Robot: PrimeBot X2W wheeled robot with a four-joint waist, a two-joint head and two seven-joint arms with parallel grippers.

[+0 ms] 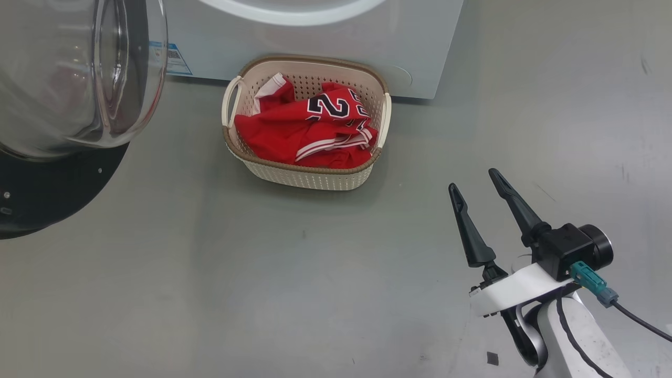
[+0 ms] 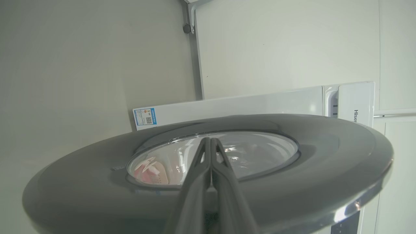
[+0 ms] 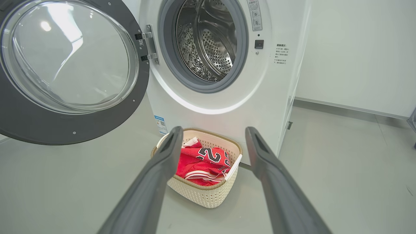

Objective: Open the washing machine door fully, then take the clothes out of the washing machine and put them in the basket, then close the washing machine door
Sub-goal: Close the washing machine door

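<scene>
Open washing machine door (image 1: 47, 199), upper left; clothes (image 1: 283, 131) in basket (image 1: 315, 181), centre, before washing machine (image 1: 315, 47); right claw (image 1: 473, 179) spread, lower right; left claw (image 2: 210, 139) pressed together, facing door glass.

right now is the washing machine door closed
No, the washing machine door stands swung wide on its hinge, leaving the steel drum exposed.

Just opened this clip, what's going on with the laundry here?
A two-armed robot is unloading a washing machine. The red clothes lie in the basket on the floor, and the drum looks empty. The washing machine door stands wide open. The left tool, shut, points at the door's outer face, seemingly to push it closed; contact is unclear. The right tool hangs open and empty beside the basket.
</scene>
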